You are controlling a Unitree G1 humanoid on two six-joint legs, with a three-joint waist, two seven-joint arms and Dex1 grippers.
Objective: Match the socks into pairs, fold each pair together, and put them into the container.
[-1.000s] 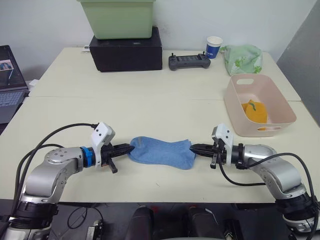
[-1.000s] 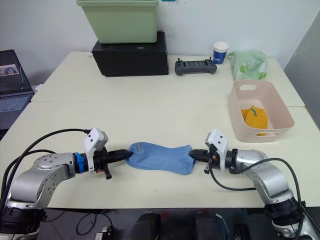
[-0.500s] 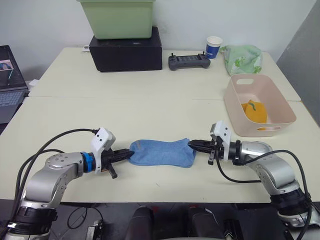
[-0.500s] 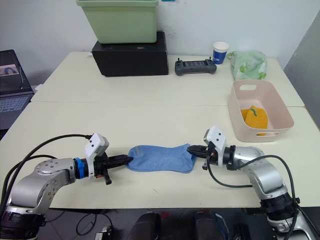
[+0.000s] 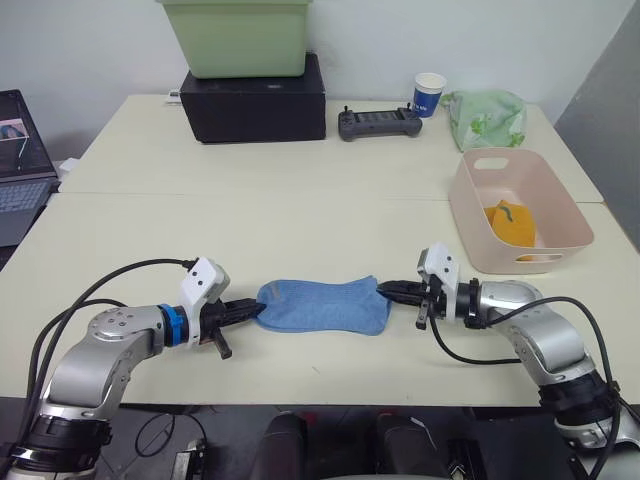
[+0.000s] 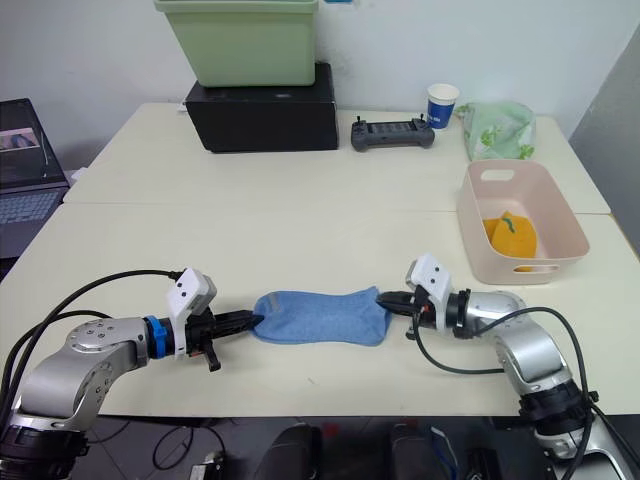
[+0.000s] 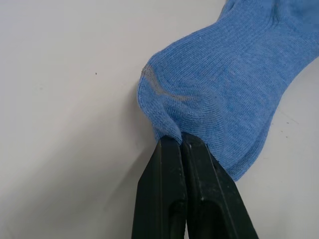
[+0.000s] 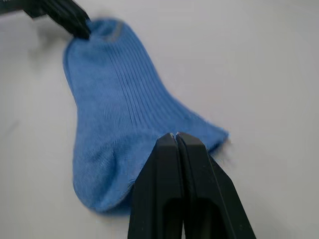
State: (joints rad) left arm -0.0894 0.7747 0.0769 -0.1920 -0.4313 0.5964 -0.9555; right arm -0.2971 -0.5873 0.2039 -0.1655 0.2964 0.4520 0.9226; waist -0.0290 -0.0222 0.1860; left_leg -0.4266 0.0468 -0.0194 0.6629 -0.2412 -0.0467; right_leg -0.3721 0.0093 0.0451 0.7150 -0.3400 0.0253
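A light blue sock lies stretched flat on the table near its front edge, between my two grippers. My left gripper is shut on the sock's left end; in the left wrist view the fingers pinch a small fold of the blue sock. My right gripper is shut on the sock's right edge, as the right wrist view also shows. The pink container stands at the right of the table with a mustard-orange sock inside it.
At the back stand a light green tub on a black box, a black controller, a paper cup and a green bag. A laptop sits at the far left.
The sock now lies straighter and flatter between the grippers. My left gripper has drawn slightly toward the front edge; the right gripper has barely shifted.
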